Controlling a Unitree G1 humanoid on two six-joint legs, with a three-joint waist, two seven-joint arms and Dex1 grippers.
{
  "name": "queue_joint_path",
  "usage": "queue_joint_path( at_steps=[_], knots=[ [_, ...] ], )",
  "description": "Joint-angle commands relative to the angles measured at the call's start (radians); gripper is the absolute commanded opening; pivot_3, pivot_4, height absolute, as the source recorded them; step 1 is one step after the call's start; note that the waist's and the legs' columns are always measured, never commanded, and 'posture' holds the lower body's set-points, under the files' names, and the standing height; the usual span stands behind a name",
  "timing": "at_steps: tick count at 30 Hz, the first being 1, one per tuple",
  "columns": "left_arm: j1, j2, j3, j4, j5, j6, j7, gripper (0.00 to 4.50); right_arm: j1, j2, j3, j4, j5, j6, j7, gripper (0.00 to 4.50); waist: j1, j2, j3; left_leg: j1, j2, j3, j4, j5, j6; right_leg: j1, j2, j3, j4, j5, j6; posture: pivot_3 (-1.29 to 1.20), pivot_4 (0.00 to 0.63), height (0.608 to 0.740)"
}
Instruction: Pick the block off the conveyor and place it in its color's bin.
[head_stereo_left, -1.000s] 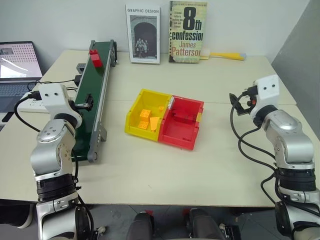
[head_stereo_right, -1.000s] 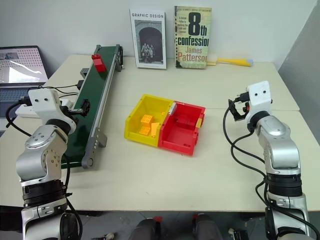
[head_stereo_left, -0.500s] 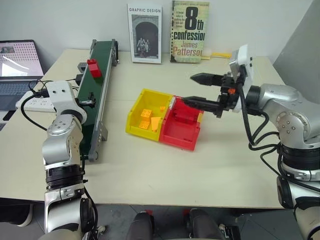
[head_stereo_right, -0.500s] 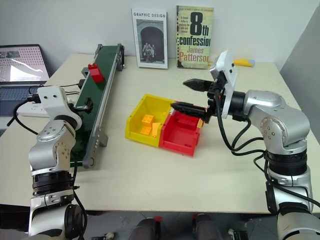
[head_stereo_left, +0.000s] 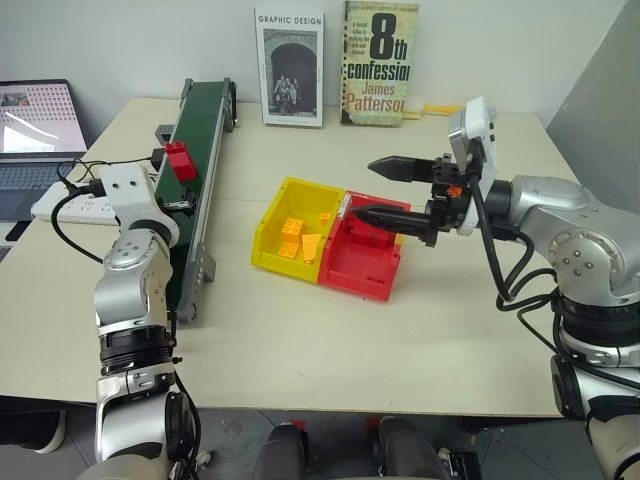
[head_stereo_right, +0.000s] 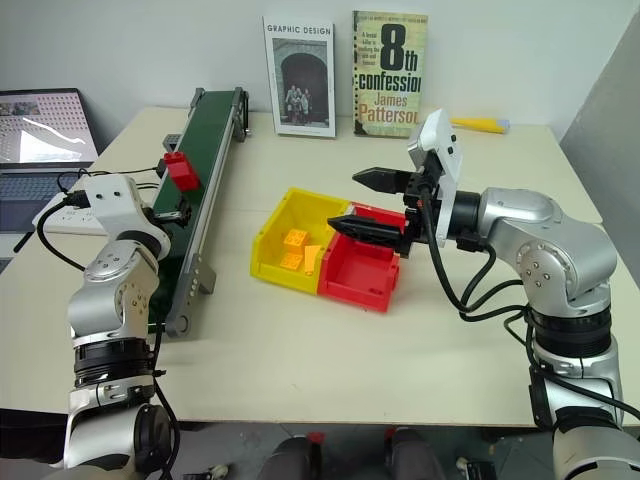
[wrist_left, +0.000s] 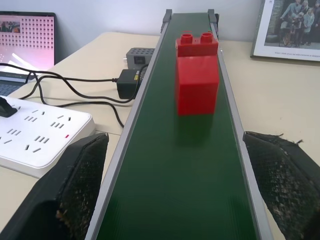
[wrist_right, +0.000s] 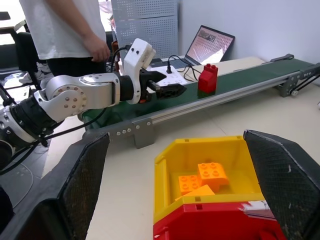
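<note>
Red block upright on the conveyor, ahead of the left fingers, spread wide; right fingers wide over the red bin.

**Red brick rides the belt, red tray waits at mid-table**

A small bright red plastic toy brick, boxy with two studs on top, stands upright on the long, narrow dark green conveyor belt with grey metal side rails. The open-topped bright red plastic tray, rectangular, sits mid-table, joined along one side to a yellow twin tray holding orange-yellow bricks.
</note>
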Motion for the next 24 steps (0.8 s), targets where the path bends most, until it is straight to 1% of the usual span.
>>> queue_joint_path(
  at_steps=[1, 5, 9, 10, 11, 16, 19, 21, 24],
  knots=[
    [-0.028, -0.001, -0.007, 0.002, 0.002, -0.02, -0.005, 4.49, 0.0, -0.007, -0.039, -0.052, 0.035, 0.008, -0.029, 4.5, 0.0, 0.0, 0.0, 0.0, 0.0, 0.0, 0.0, 0.0, 0.0, 0.0, 0.0, 0.0, 0.0, 0.0, 0.0, 0.0, 0.15, 0.74],
    [-0.043, -0.003, -0.009, 0.026, -0.001, -0.027, -0.009, 4.49, 0.002, -0.012, -0.045, -0.065, 0.051, 0.022, -0.046, 4.5, 0.0, 0.0, 0.0, 0.0, 0.0, 0.0, 0.0, 0.0, 0.0, 0.0, 0.0, 0.0, 0.0, 0.0, 0.0, 0.0, 0.15, 0.74],
    [-0.04, -0.007, 0.001, 0.018, -0.018, -0.024, -0.011, 3.94, 0.003, -0.02, -0.043, -0.069, 0.067, 0.029, -0.055, 4.5, 0.0, 0.0, 0.0, 0.0, 0.0, 0.0, 0.0, 0.0, 0.0, 0.0, 0.0, 0.0, 0.0, 0.0, 0.0, 0.0, 0.15, 0.74],
    [-0.036, -0.007, 0.003, 0.01, -0.021, -0.017, -0.009, 3.63, 0.002, -0.02, -0.043, -0.069, 0.071, 0.031, -0.057, 4.5, 0.0, 0.0, 0.0, 0.0, 0.0, 0.0, 0.0, 0.0, 0.0, 0.0, 0.0, 0.0, -0.001, 0.0, 0.0, 0.0, 0.15, 0.74],
    [-0.032, -0.007, 0.004, 0.002, -0.024, -0.006, -0.006, 3.52, 0.001, -0.02, -0.043, -0.068, 0.073, 0.032, -0.058, 4.5, 0.0, 0.0, 0.0, 0.0, 0.0, 0.0, 0.0, 0.0, 0.0, 0.0, 0.0, 0.0, -0.001, 0.0, 0.0, 0.0, 0.15, 0.74],
    [-0.009, -0.016, 0.019, -0.043, -0.041, 0.037, 0.015, 2.45, -0.003, -0.022, -0.037, -0.06, 0.077, 0.025, -0.061, 4.5, 0.0, 0.0, 0.0, 0.0, 0.0, 0.0, 0.0, 0.0, 0.0, 0.0, 0.0, 0.0, 0.0, 0.0, 0.0, 0.0, 0.15, 0.74],
    [-0.005, -0.016, 0.036, -0.068, -0.051, 0.062, 0.027, 1.95, -0.009, -0.019, -0.031, -0.051, 0.075, 0.019, -0.062, 4.5, 0.0, 0.0, 0.0, 0.0, 0.0, 0.0, 0.0, 0.0, 0.0, 0.0, 0.0, 0.0, 0.0, 0.0, 0.0, 0.0, 0.15, 0.74],
    [-0.004, -0.011, 0.041, -0.079, -0.058, 0.074, 0.029, 1.53, -0.013, -0.017, -0.028, -0.045, 0.072, 0.015, -0.063, 4.5, 0.0, 0.0, 0.0, 0.0, 0.0, 0.0, 0.0, 0.0, 0.0, 0.0, 0.0, 0.0, 0.0, 0.0, 0.0, 0.0, 0.15, 0.74],
    [-0.007, -0.001, 0.047, -0.097, -0.061, 0.089, 0.03, 1.53, -0.013, -0.016, -0.028, -0.04, 0.067, 0.008, -0.065, 4.5, 0.0, 0.0, 0.0, 0.0, 0.0, 0.0, 0.0, 0.0, 0.0, 0.0, 0.0, 0.0, 0.0, 0.0, 0.0, 0.0, 0.15, 0.74]
  ],
)
